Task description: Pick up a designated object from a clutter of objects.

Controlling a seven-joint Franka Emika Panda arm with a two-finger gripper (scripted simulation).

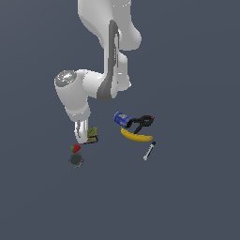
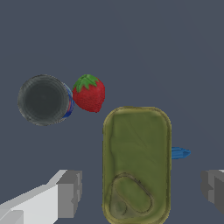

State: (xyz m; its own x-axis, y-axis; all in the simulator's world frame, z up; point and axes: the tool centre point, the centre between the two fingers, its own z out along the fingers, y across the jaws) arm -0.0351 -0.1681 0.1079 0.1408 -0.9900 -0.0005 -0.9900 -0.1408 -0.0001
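The designated object, a squat can with an olive-green top [image 2: 136,148], lies between my two fingers in the wrist view. In the exterior view the can [image 1: 93,135] sits on the floor just under my hand, its dark blue and yellow label partly hidden. My gripper [image 1: 83,135] [image 2: 140,192] is open, one finger [image 2: 68,192] on each side of the can with a gap to each. I cannot tell how far the fingers stand above the floor.
A red strawberry [image 2: 89,93] [image 1: 75,148] and a blue can with a grey end [image 2: 43,99] [image 1: 76,161] lie close by. A tiny blue cone [image 2: 180,153] pokes out beside the designated can. Another blue can [image 1: 122,119], black clamp [image 1: 143,122], banana [image 1: 137,136] and marker [image 1: 149,151] lie toward the exterior view's right.
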